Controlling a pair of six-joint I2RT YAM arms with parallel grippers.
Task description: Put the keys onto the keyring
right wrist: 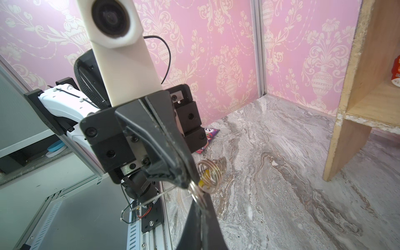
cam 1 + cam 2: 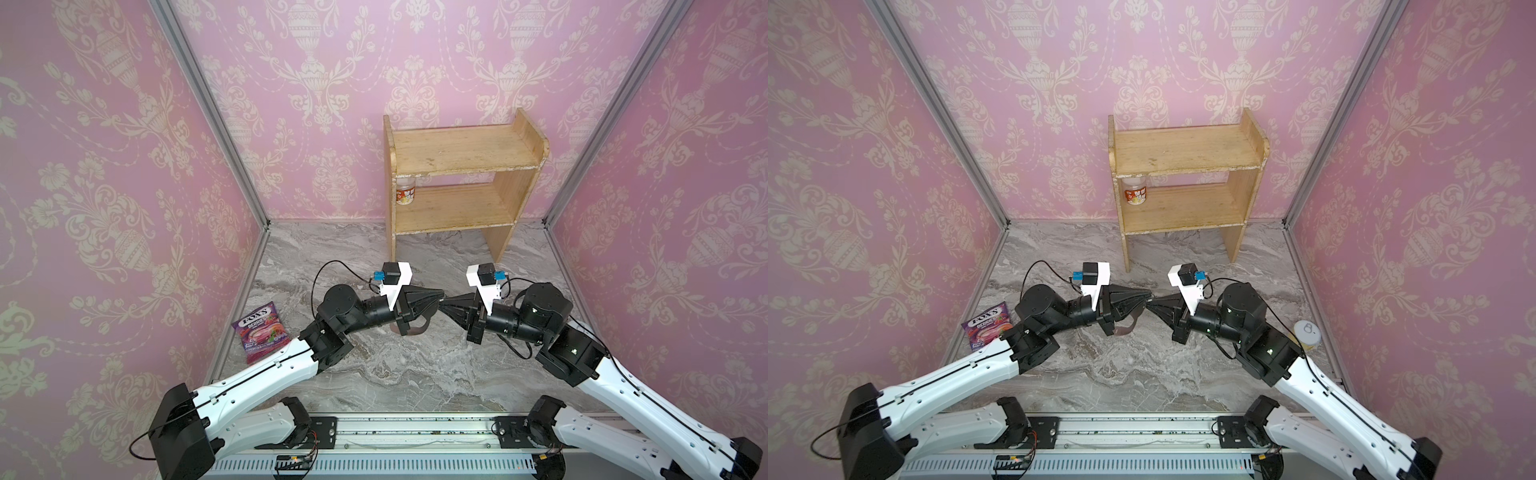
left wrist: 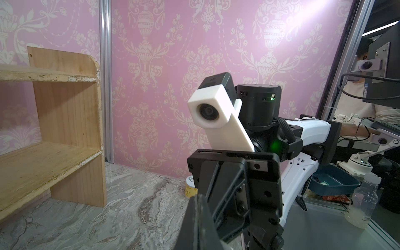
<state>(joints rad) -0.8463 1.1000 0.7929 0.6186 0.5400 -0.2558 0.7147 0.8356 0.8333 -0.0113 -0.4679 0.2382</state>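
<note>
Left end effector (image 2: 439, 297), at the centre of both top views, has its fingers pressed together on the keyring (image 1: 213, 174). In the right wrist view the row of small metal rings juts out just beside its fingertips, lower middle of the frame, and a thin plate edge runs back under it. In a top view a curved grey-brown band (image 2: 417, 328) hangs below the same end effector.

Of the keys (image 1: 202, 183) only slivers of yellow tag show through the rings; the key itself is hidden.

Right end effector (image 2: 446, 308) meets the left one tip to tip, fingers together, with one ring at their tip. Whether it pinches that ring I cannot tell.

Both hover above the marbled desk (image 2: 374, 374). Upper centre stands a wooden shelf (image 2: 457, 166) with a small jar (image 2: 405, 193) on its lower board. A Fox's candy bag (image 2: 259, 328) lies at the desk's left edge, a tin can (image 2: 1307, 332) at its right edge.
</note>
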